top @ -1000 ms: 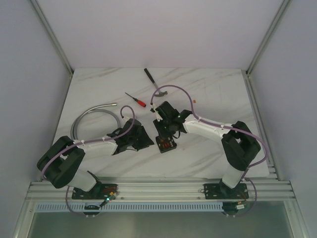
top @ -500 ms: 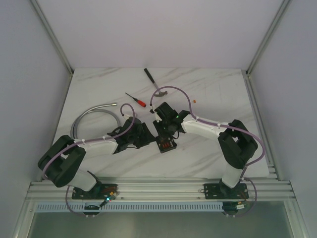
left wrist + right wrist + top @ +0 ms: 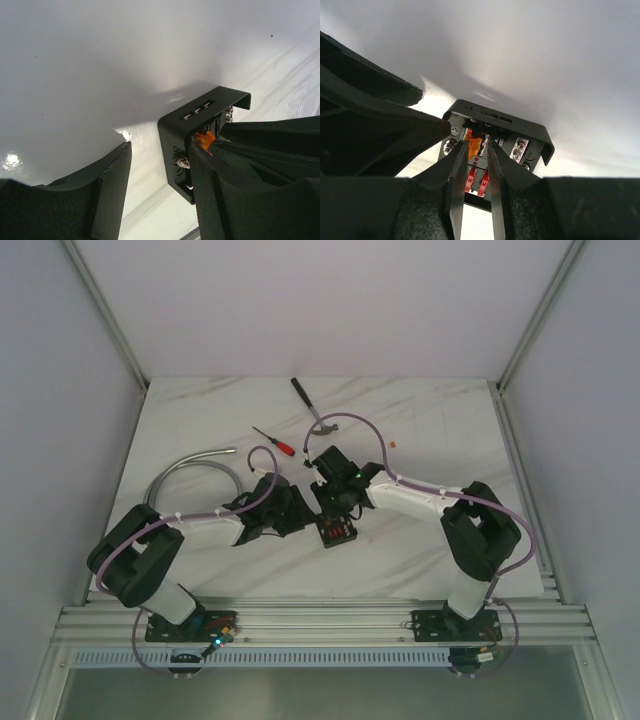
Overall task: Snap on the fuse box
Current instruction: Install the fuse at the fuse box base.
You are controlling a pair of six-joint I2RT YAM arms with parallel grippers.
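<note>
The black fuse box lies on the white marble table between both arms, with red fuses in its face and an orange fuse tilted in a slot. My right gripper points down onto the box, fingers narrowly apart, tips at the orange fuse; whether they pinch it is unclear. My left gripper stands open at the box's left side. Its right finger lies against the box and the gap between the fingers holds nothing. From above, the left gripper and the right gripper nearly meet.
A red-handled screwdriver and a black-handled hammer lie behind the grippers. A grey flexible metal hose curves at the left. A tiny orange fuse lies loose at the back right. An aluminium rail runs along the near edge.
My left gripper opened wider and slid right, up against the fuse box. The right gripper's fingers narrowed slightly while staying over the box.
</note>
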